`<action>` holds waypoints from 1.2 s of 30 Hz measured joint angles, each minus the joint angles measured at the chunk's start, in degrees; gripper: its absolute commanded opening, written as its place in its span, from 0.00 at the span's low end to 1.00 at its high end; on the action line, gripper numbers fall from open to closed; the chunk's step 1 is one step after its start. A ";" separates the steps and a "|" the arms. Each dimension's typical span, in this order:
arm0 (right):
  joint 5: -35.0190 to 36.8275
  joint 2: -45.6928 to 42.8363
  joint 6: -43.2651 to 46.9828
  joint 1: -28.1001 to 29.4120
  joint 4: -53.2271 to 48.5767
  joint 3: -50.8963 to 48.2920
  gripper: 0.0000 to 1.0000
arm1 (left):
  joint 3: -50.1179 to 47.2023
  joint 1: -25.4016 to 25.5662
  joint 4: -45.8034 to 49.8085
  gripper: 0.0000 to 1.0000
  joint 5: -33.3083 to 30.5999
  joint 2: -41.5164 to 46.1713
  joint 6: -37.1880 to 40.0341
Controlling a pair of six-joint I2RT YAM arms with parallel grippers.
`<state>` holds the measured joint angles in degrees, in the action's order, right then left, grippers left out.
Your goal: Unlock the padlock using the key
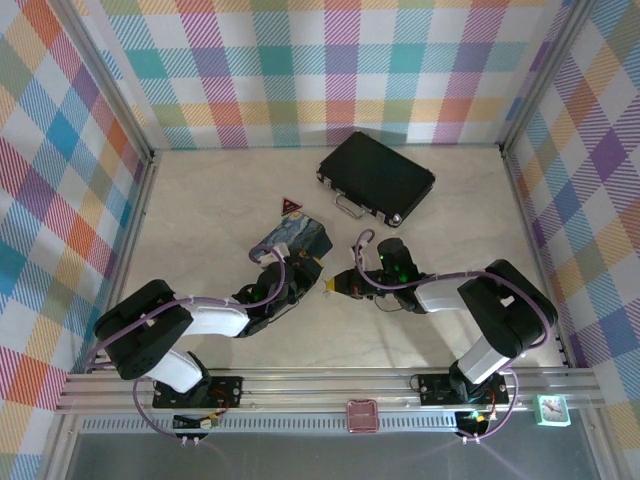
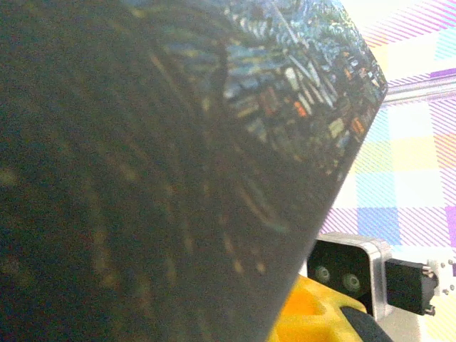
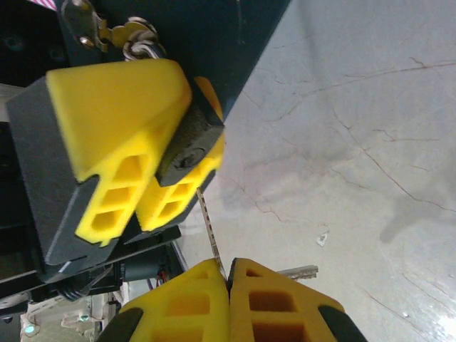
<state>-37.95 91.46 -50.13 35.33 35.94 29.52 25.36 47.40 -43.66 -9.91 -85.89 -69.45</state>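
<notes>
While pinching the key [image 3: 211, 231] edge-on in the clenched right claw [image 3: 228, 271], tip short of the padlock [image 3: 187, 151] clamped in the left claw [image 3: 178, 135] beside the tin [image 1: 290, 238], expect blade bend or slip if pushed off-line from keyhole.

i record the padlock [image 3: 191, 146] as a small dark body clamped between the yellow fingers of the left gripper [image 3: 178, 128]. the key [image 3: 211, 235], a thin silvery toothed blade, lies roughly level, pinched in the closed right gripper [image 3: 228, 274]. its free end is still short of the padlock. it is not seated.
</notes>
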 measured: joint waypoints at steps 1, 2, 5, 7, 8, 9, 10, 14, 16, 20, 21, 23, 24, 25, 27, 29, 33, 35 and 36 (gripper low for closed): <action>-0.04 -0.02 0.00 0.00 0.00 0.17 0.00 | 0.00 0.00 0.00 0.00 0.00 0.00 0.00; -0.07 -0.13 0.02 0.00 -0.09 0.33 0.00 | 0.00 0.00 0.00 0.00 0.00 0.00 0.00; -0.04 -1.20 0.00 0.00 -1.11 0.37 0.00 | -0.02 0.09 -0.07 0.00 -0.15 -0.33 0.00; -0.02 -2.10 0.02 0.00 -1.42 0.37 0.00 | -0.15 0.09 -0.13 0.00 -0.20 -0.68 0.02; -0.02 -2.51 0.02 0.00 -1.51 0.37 0.00 | -0.26 0.09 -0.17 0.00 -0.20 -0.87 0.00; -0.02 -2.78 0.02 0.00 -1.55 0.37 0.00 | -0.33 0.09 -0.20 0.00 -0.20 -0.92 0.04; -0.04 -2.82 0.02 0.00 -1.60 0.37 0.00 | -0.37 0.09 -0.24 0.00 -0.20 -0.94 0.02; -0.02 -2.82 0.02 0.00 -1.73 0.33 0.00 | -0.37 0.09 -0.24 0.00 -0.20 -0.94 0.04; 0.00 -2.75 0.02 0.00 -1.70 0.33 0.00 | -0.42 0.09 -0.24 0.00 -0.20 -0.94 0.07; 0.52 -1.31 0.02 0.00 -1.46 0.26 0.00 | -0.46 0.09 -0.24 0.00 -0.20 -0.94 0.07; 0.74 -0.83 0.00 0.00 -1.49 0.22 0.00 | -0.46 0.09 -0.24 0.00 -0.20 -0.92 0.07; 0.92 -0.02 -0.04 0.00 -1.29 0.13 0.00 | -0.46 0.11 -0.24 0.00 -0.22 -0.90 0.07; 0.94 0.24 -0.07 0.00 -1.22 0.13 0.00 | -0.46 0.20 -0.24 0.00 -0.24 -0.90 0.07; 0.94 0.33 -0.09 0.00 -1.16 0.13 0.00 | -0.46 0.20 -0.24 0.00 -0.24 -0.90 0.07; 0.92 0.33 -0.09 0.00 -0.81 0.13 0.00 | -0.46 0.20 -0.24 0.00 -0.28 -0.90 0.07; 0.90 0.33 -0.02 0.00 -0.68 0.13 0.00 | -0.46 0.20 -0.22 0.00 -0.50 -0.90 0.07; 0.90 -0.72 0.57 0.00 -2.36 0.13 0.00 | -0.46 0.20 0.48 0.00 -0.66 -0.26 0.57; 0.90 -1.97 1.55 0.00 -3.89 0.17 0.00 | -0.46 0.20 1.31 0.00 -0.68 0.59 0.98; 0.87 -2.40 1.77 0.00 -4.28 0.22 0.00 | -0.46 0.20 1.60 0.00 -0.72 1.01 1.16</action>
<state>-37.08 89.06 -48.36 35.33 31.66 29.74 24.91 47.59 -42.06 -10.63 -84.88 -68.29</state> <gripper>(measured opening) 0.061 0.149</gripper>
